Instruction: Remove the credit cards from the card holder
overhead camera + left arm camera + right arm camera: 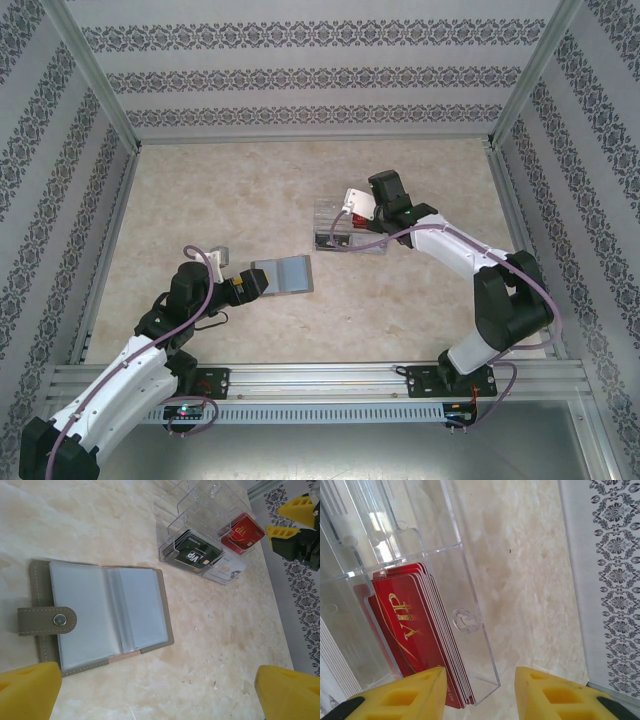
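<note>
Right gripper (480,692): jaws partly apart, nothing clamped between them. It hangs over the clear acrylic tray (470,570), on the right far part of the table (225,645). Just beside one of its yellow fingers, the red cards (415,635) stand on edge in a tray compartment. They form a stack of several, white-edged, with gold "VIP" script on the face.

Left gripper (160,700): jaws spread wide, empty. Its yellow fingertips (27,690) sit at the near corners of the wrist view, just short of the card holder (165,625).

Card holder: lies opened flat on the marble-patterned table, left of centre and close to the tray. The cover is grey with a stitched border. Its clear sleeves (100,615) look empty. A strap tab (47,620) with a metal snap is folded over the outer edge of one panel.

Tray, left wrist view: a black card (192,555) marked "VIP" in white sits in the compartment next to the red ones. A white card (225,570) is at the tray's near corner.
</note>
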`<state>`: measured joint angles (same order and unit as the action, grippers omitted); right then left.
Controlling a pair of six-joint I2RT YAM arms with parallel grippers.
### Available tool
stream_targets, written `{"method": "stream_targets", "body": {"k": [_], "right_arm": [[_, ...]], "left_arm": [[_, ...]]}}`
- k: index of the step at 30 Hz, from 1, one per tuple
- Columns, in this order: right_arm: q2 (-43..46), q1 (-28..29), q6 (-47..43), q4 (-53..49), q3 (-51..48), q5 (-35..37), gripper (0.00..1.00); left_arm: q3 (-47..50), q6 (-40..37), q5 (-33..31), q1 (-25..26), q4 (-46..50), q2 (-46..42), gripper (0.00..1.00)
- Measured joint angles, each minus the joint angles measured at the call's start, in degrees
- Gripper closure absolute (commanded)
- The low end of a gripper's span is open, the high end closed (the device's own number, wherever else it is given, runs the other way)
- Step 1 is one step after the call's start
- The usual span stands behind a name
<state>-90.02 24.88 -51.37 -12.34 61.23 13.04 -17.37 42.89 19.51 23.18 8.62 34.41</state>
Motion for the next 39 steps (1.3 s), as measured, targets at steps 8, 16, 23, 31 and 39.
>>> {"method": "stream_targets", "body": {"k": [8, 16, 23, 31, 39], "right_arm": [[11.65, 1.60, 20.09, 0.20, -0.33, -3.50, 0.91], [20.41, 7.67, 50.40, -0.09, -4.42, -8.24, 1.00], [23.98, 15.76, 63.60, 1.25, -16.33, -9.27, 1.00], [30.36, 16.15, 71.36, 3.91, -23.56, -9.51, 1.00], [36.50, 16.15, 73.79, 5.81, -27.39, -9.51, 1.00]], "left_arm": [[0.02, -0.02, -0.07, 0.00, 0.00, 0.02, 0.01], [0.02, 0.04, -0.17, 0.00, 0.00, 2.29, 0.27], [-0.26, 0.94, -0.26, 0.55, 0.02, 10.05, 0.80], [-10.19, 0.42, -6.54, 5.29, 2.21, 27.74, 0.96], [-16.52, 0.22, -14.14, 7.87, 6.86, 39.67, 0.97]]}}
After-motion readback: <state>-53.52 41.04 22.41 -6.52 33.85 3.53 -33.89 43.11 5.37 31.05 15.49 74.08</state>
